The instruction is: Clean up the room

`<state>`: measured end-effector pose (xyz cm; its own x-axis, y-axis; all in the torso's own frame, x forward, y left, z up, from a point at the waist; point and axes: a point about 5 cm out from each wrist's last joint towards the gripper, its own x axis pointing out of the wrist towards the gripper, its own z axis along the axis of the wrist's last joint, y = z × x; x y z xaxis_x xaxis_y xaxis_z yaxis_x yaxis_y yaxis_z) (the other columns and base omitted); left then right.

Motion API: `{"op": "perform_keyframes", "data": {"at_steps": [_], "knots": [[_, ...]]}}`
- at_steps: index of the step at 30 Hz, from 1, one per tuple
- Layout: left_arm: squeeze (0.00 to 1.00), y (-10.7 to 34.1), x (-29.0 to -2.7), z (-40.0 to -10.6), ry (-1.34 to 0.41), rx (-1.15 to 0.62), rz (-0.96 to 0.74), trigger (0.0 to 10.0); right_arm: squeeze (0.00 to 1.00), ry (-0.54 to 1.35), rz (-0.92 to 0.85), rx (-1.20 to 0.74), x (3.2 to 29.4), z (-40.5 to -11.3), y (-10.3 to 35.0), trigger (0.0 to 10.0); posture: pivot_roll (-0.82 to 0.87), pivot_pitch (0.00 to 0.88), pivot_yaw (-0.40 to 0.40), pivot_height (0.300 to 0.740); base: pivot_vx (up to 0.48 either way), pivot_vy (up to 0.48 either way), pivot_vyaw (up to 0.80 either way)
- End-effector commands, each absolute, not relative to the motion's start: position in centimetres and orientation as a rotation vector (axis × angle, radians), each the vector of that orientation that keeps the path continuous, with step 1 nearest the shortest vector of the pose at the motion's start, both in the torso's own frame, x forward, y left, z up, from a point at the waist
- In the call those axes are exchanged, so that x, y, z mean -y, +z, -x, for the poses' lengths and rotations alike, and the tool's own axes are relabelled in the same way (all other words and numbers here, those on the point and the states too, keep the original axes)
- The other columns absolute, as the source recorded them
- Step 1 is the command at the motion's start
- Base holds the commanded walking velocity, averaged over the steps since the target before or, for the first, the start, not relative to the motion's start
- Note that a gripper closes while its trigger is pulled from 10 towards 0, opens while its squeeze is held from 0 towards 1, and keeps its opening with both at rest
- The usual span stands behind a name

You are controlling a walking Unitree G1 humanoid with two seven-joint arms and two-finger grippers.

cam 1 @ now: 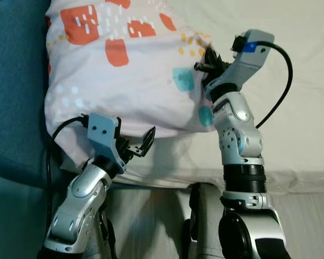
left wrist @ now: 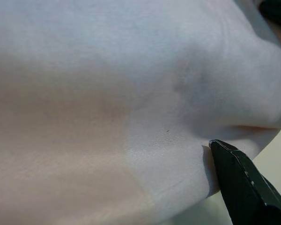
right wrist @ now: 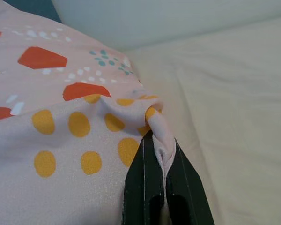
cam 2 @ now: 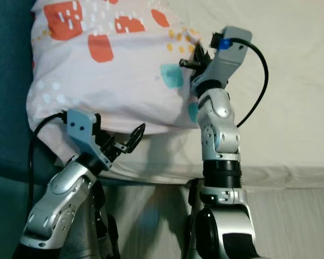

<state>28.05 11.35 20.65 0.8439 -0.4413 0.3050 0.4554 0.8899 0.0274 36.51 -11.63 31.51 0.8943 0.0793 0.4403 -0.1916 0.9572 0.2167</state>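
Note:
A pale pink pillow (cam 1: 124, 70) with orange, yellow and teal blotches lies on a cream bed, against the teal surface on the left. My right gripper (cam 1: 208, 65) is raised at the pillow's right edge. It is shut on a pinched fold of the pillowcase (right wrist: 160, 140) beside the yellow dots. My left gripper (cam 1: 140, 143) is at the pillow's lower edge near the mattress front and stands open. One of its fingers (left wrist: 239, 173) presses against the pale fabric, which hides the other.
The cream sheet (cam 1: 297, 97) stretches bare to the right of the pillow. A dark teal upholstered surface (cam 1: 16, 81) rises on the left. The mattress front edge (cam 1: 297, 181) runs across below the pillow, with pale floor (cam 1: 308, 221) beneath.

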Motion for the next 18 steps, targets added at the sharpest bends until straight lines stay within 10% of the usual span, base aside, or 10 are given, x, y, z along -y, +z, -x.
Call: {"op": "perform_keyframes", "data": {"at_steps": [1, 18], "knots": [[0.00, 20.2, -11.0, -27.9, -0.482, 0.310, 0.052, 10.0, 0.00, 0.109, -0.221, 0.487, 12.1, -35.9, 32.4, 0.0, 0.00, 0.343, -0.071, 0.511, 0.000, 0.000, 0.00], [0.00, 20.2, -10.9, -28.2, -0.472, 0.328, 0.060, 10.0, 0.00, -0.053, 0.048, 0.542, 12.5, -35.1, 35.8, 0.0, -0.01, 0.339, -0.087, 0.511, 0.000, 0.000, 0.00]]}}
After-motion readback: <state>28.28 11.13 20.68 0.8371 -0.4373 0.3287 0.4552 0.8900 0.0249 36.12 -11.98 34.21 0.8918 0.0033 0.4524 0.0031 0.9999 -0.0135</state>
